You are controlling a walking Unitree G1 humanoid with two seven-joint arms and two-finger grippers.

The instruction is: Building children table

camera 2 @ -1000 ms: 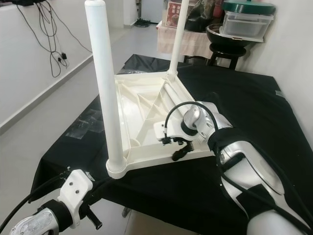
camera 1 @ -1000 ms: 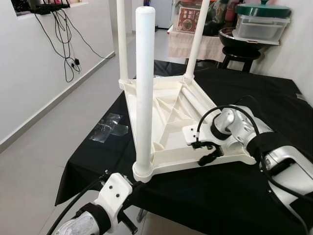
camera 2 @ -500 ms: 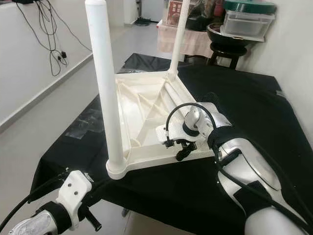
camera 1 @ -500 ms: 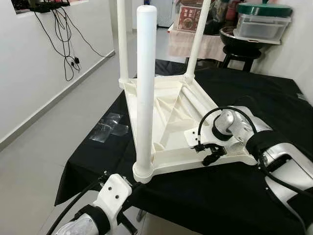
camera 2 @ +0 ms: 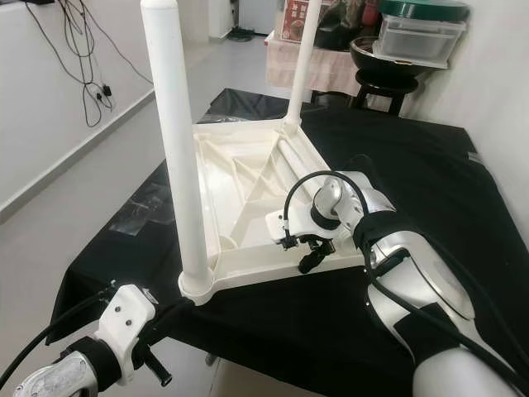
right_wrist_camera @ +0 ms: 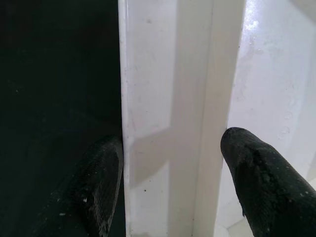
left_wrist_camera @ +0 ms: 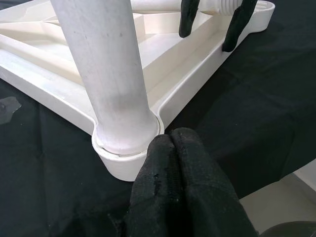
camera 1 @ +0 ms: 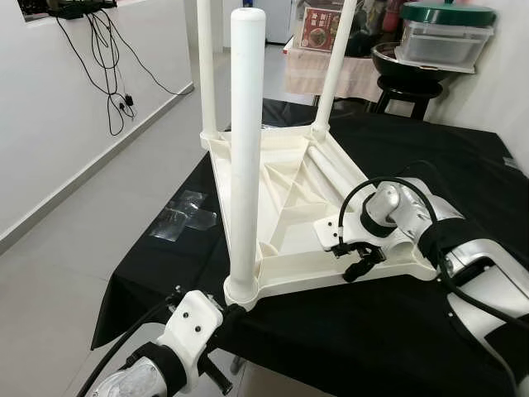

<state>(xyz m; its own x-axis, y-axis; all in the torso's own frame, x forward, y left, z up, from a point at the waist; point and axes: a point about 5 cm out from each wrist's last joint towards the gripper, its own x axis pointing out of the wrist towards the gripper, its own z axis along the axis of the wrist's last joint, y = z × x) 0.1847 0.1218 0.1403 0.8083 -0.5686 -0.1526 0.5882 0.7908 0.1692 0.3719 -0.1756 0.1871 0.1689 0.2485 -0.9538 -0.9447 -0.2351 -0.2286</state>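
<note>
- Black cloth [camera 1: 397, 322] covers the work table; the white plastic children's table [camera 1: 285, 211] lies upside down on it, underside ribs facing up.
- Three legs stand upright in its corner sockets: near leg [camera 1: 246, 149] at the corner closest to the robot's left, far legs [camera 1: 333, 70] at the two back corners.
- One loose leg [camera 1: 331, 171] lies flat inside the tray along the right-hand rim.
- The near-right corner [camera 1: 417, 266] has no leg standing in it.
- Right arm [camera 1: 463, 265] reaches in from the right and bends back across the near rim.
- Right gripper [camera 1: 357, 263] sits at the near rim [right_wrist_camera: 170, 118], close to that bare corner. Fingers parted and straddling the rim: one finger [right_wrist_camera: 101, 182] on the outer side over the cloth, touching the wall, the other finger [right_wrist_camera: 261, 182] on the inner side touching it too. Clamped on the rim.
- Left gripper [left_wrist_camera: 177, 143] is low at the front table edge, right by the near leg's socket [left_wrist_camera: 126, 148]. Its fingers [left_wrist_camera: 195, 168] are pressed together, nothing between them. Tips are just beside the socket corner; cannot tell if they touch it.
- Background: a stool with a bowl and a lidded plastic box [camera 1: 442, 41] behind the table.
- Cables [camera 1: 111, 66] hang on the left wall.
- A clear plastic wrapper [camera 1: 186, 215] lies on the black cloth.
</note>
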